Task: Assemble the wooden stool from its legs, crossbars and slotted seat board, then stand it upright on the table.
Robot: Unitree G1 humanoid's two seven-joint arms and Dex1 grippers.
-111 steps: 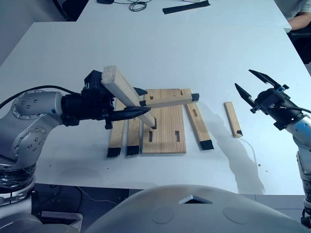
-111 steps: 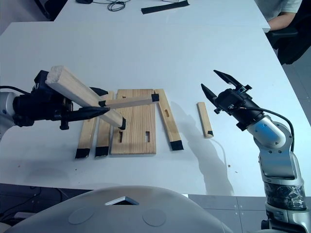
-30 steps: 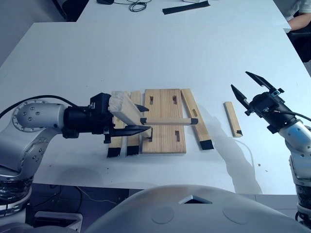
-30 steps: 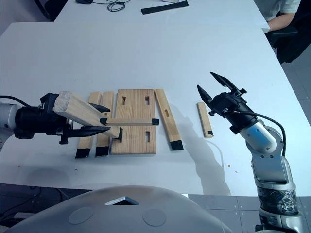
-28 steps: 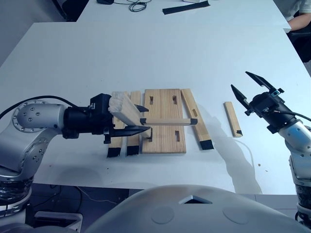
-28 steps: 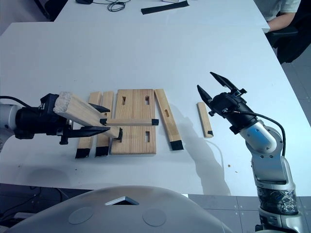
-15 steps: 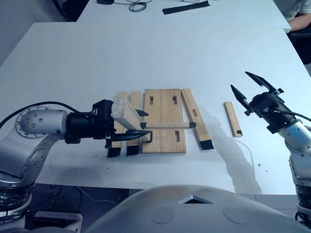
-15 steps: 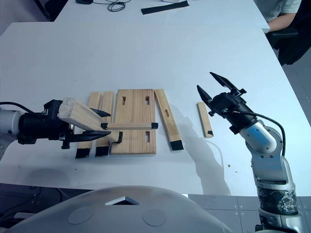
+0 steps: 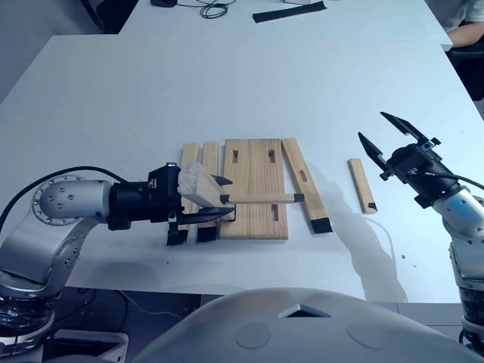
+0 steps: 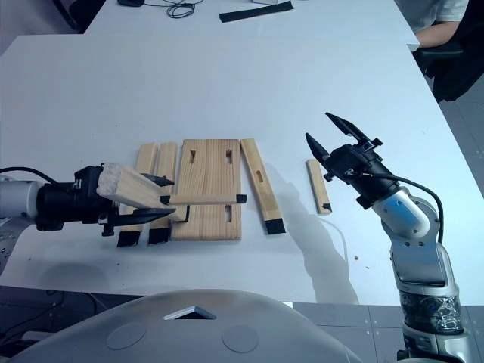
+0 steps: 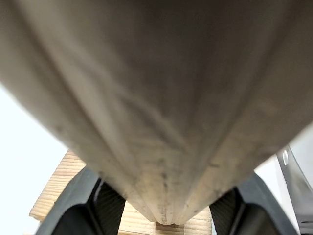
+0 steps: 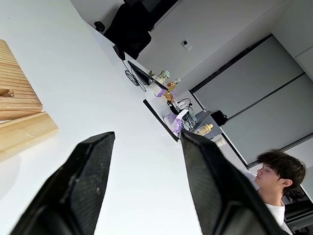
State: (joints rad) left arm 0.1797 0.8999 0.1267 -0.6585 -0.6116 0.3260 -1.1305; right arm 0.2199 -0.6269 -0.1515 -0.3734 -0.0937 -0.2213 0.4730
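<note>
My left gripper is shut on a thick wooden leg, held low over the left edge of the slotted seat board. A thin crossbar sticks out of that leg, level, reaching right across the board. In the left wrist view the leg looms close, with the board beneath it. Two more legs lie flat left of the board, and one slotted leg lies to its right. A short crossbar lies farther right. My right gripper hangs open above and just right of it.
The white table has wide free room behind the parts and on the right. A black strip and cables lie at the far edge. The table's front edge runs close below the parts.
My left gripper has brought the leg with its crossbar down from a raised, tilted pose to low over the board's left edge, the crossbar now level. The right arm has barely moved.
</note>
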